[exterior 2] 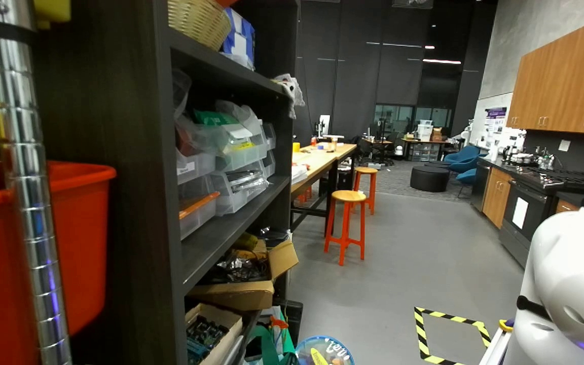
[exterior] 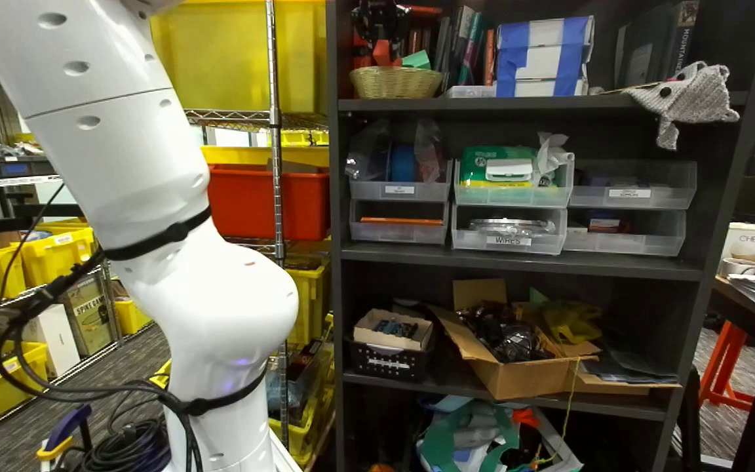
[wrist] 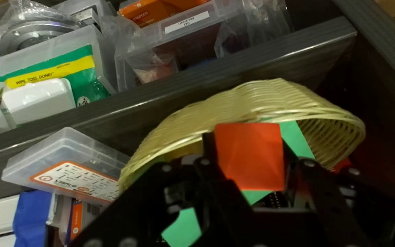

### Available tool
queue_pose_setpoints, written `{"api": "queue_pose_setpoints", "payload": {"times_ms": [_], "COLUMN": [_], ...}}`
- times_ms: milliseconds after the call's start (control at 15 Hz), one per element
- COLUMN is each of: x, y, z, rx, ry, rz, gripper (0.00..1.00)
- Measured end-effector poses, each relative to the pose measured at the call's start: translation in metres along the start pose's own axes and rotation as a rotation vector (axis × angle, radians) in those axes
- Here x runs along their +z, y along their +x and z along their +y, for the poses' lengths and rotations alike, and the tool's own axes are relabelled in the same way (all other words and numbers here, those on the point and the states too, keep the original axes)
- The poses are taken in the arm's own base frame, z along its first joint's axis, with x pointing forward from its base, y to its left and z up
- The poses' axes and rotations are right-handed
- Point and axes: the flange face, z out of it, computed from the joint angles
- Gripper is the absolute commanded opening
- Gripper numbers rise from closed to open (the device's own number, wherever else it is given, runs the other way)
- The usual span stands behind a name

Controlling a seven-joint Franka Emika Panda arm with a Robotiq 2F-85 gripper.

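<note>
My gripper has its fingers on both sides of a folded red-orange paper piece, which fills the gap between them. In an exterior view the gripper reaches down from the top edge and the red piece is at the mouth of a wicker basket. The basket also shows in the wrist view, right at the fingertips, and in an exterior view. Green paper pieces are in and behind the basket's opening. The basket's inside is mostly hidden by the gripper.
The basket stands on a dark shelf. Beside it are a clear plastic case, a blue-and-white box and books. A knitted grey toy hangs over the shelf edge. Clear bins sit below.
</note>
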Motion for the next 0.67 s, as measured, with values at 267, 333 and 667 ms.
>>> {"api": "queue_pose_setpoints", "payload": {"times_ms": [267,333,667], "x": [-0.008,-0.013,-0.04], "y": [0.002,0.002,0.007], "z": [0.0,0.0,-0.001], "rx": [0.004,0.004,0.036], "ry": [0.0,0.0,-0.001], "rz": [0.019,0.028,0.101], "gripper": [0.16,0.16,0.16]}}
